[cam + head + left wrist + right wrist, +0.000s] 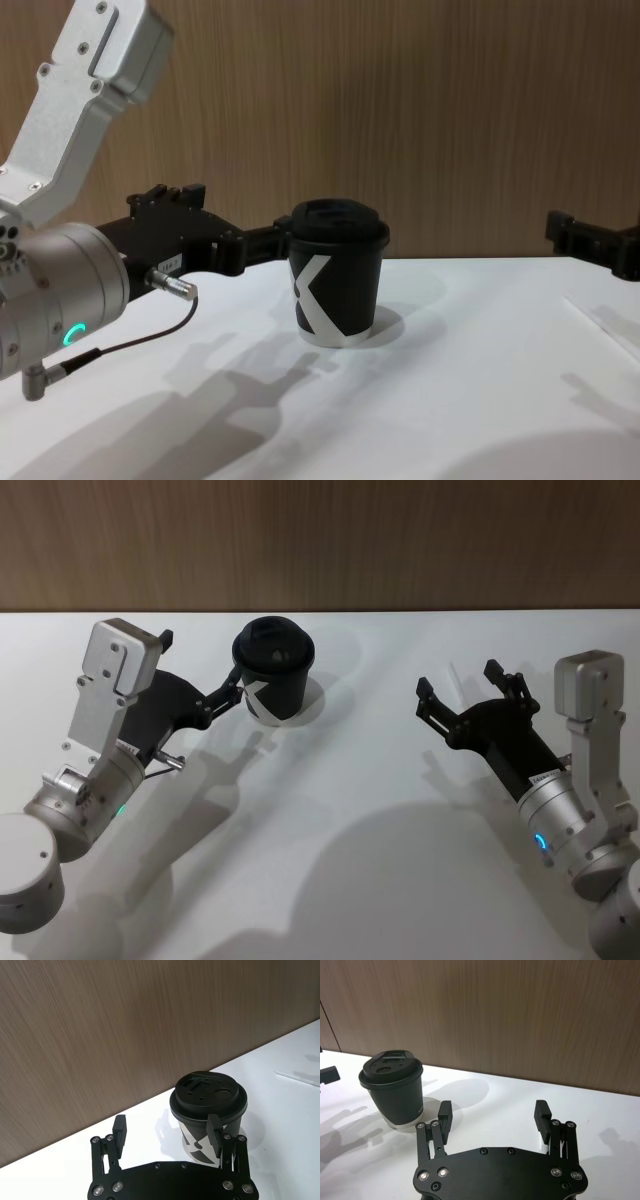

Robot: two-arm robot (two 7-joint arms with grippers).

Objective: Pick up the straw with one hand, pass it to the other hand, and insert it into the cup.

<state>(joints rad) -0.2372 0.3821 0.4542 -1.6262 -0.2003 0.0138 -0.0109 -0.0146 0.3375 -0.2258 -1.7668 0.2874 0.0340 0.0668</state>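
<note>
- Overhead first: wide-open, empty left gripper [202, 663] at the left flank of the cup [272, 670], one fingertip just beside its wall, contact impossible to judge; cup upright near the back of the white table [330, 880]; right gripper [460, 687] well apart to the right, likewise spread wide with nothing held
- From the left wrist: lidded cup by one finger, outside the gap between the two; beyond it the straw [296, 1078], flat on the table, well apart from the cup
- From the right wrist: both fingers parted over bare table, cup farther off before the wooden wall [520, 1010]
- From the chest: large white mark on the cup's side; thin pale line on the table at far right, too faint to call the straw for sure
</note>
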